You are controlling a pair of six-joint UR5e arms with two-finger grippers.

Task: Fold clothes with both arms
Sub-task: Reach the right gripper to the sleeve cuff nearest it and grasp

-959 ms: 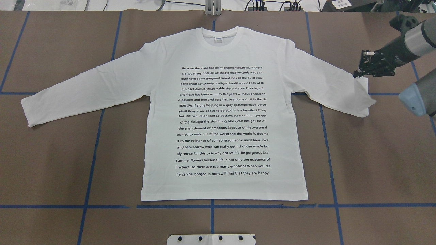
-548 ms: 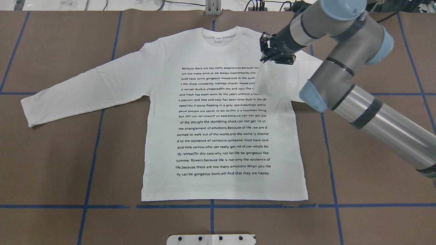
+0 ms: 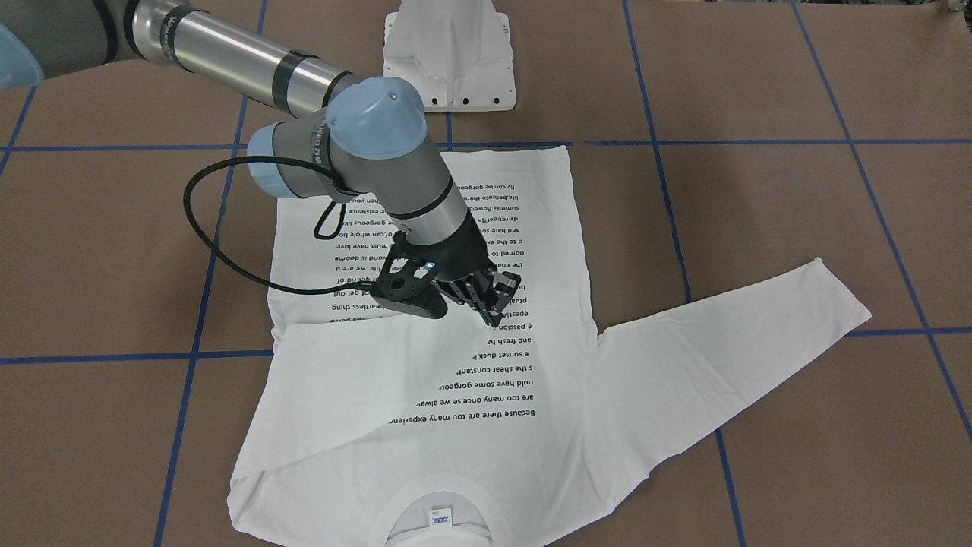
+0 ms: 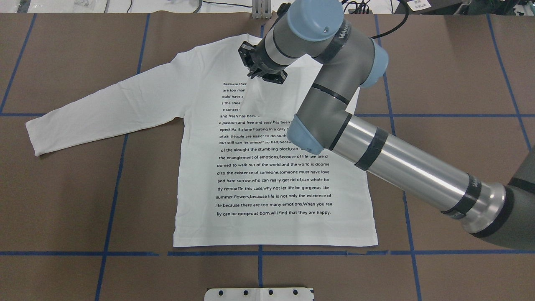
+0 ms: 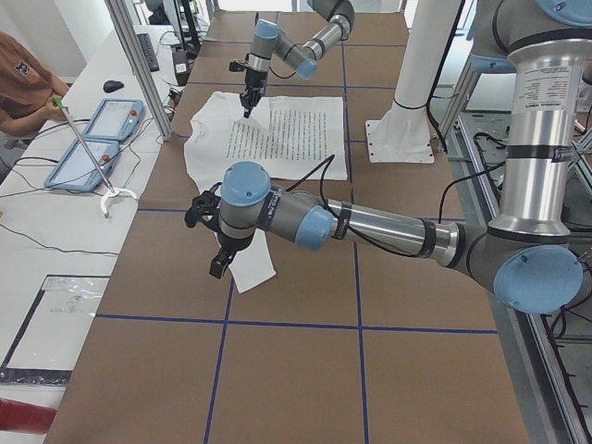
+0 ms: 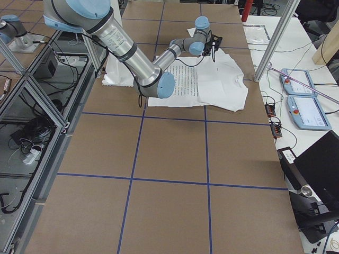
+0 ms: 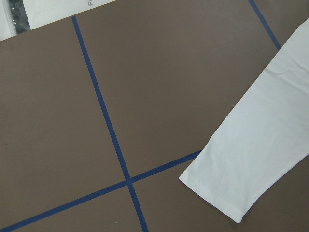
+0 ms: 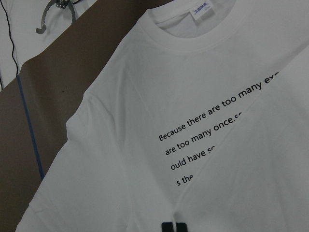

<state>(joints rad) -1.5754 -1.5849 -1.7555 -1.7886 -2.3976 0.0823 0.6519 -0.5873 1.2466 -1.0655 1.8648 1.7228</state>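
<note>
Reaching way across the brown table (image 4: 459, 62), the right arm (image 4: 397, 159) puts the right gripper (image 4: 253, 75) low over the upper chest of the white T-shirt (image 4: 196, 167), just below the collar (image 8: 183, 41). That claw is clenched on the end of the right sleeve (image 4: 271, 102), which drapes from it diagonally over the chest and hides part of the black text lines (image 4: 273, 173). The shirt itself lies flat, print up, mid-table, with the left sleeve (image 4: 104, 110) stretched straight out. The left gripper (image 5: 216, 266) hangs over that sleeve's cuff (image 7: 217, 198), wide open.
</note>
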